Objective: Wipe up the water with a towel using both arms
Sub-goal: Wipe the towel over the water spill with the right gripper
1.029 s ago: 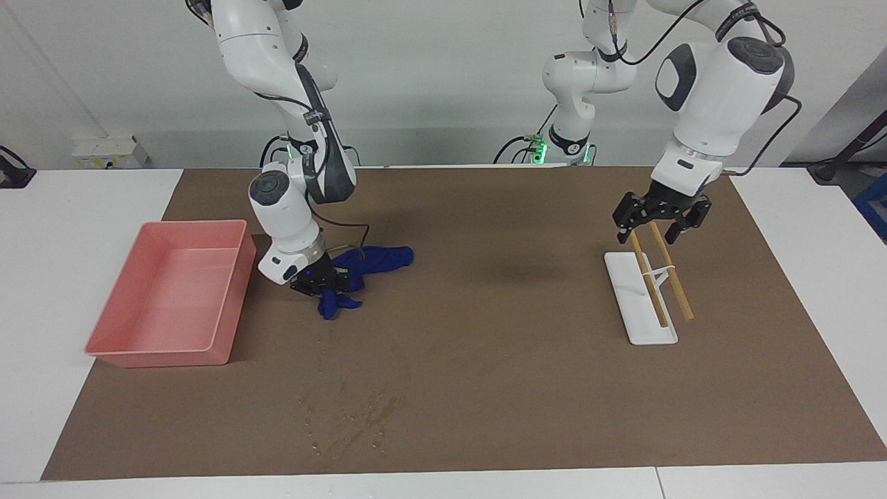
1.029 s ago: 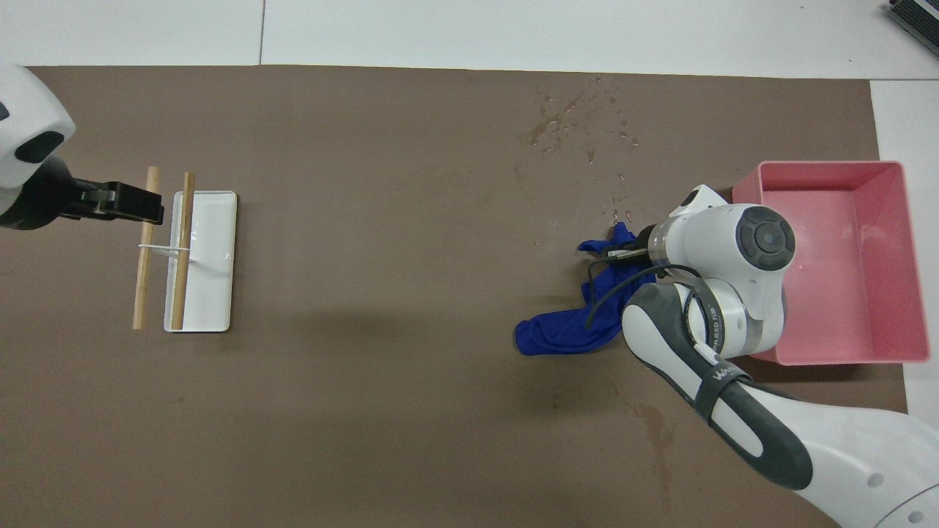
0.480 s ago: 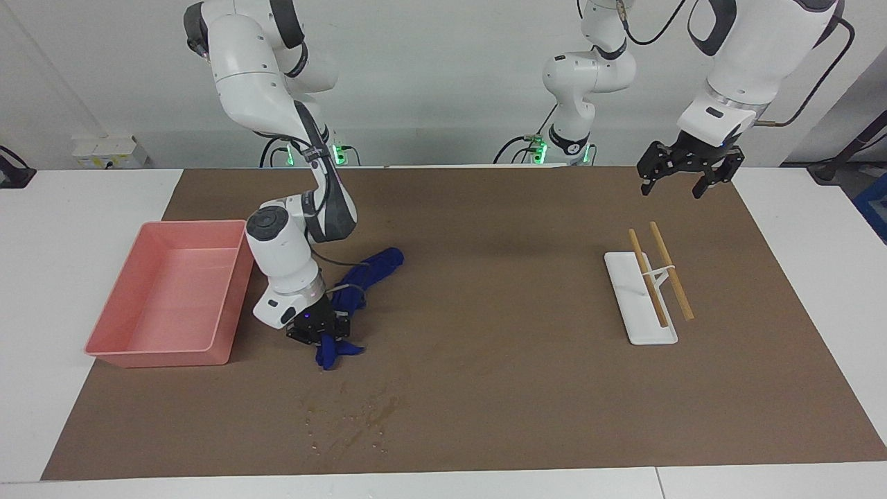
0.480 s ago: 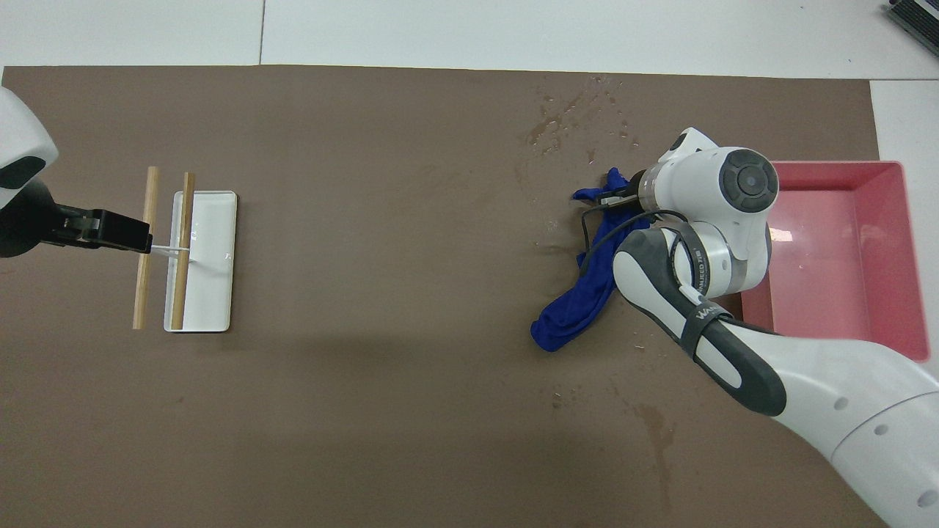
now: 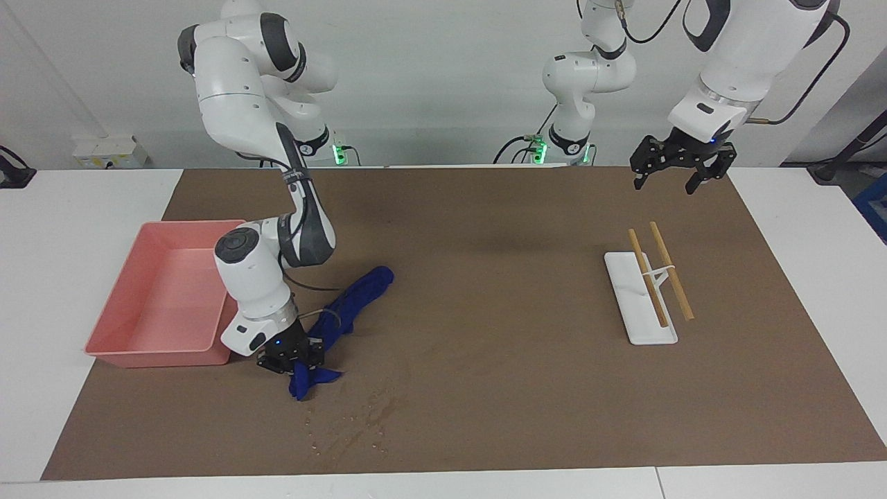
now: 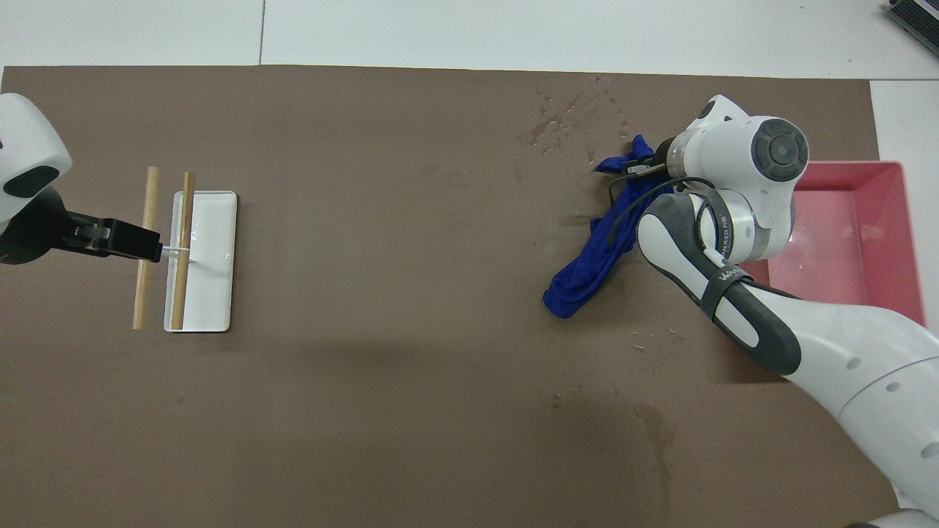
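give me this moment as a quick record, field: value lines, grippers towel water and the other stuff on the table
right gripper: low at the mat, shut on the towel, beside the pink bin
towel: blue, one end gripped, the rest trailing on the mat toward the robots
water: droplets and wet streaks, farther from the robots than the towel, not yet covered
left gripper: open, raised, holding nothing, waits
white tray: toward the left arm's end, two wooden sticks lengthwise along its side
pink bin: toward the right arm's end
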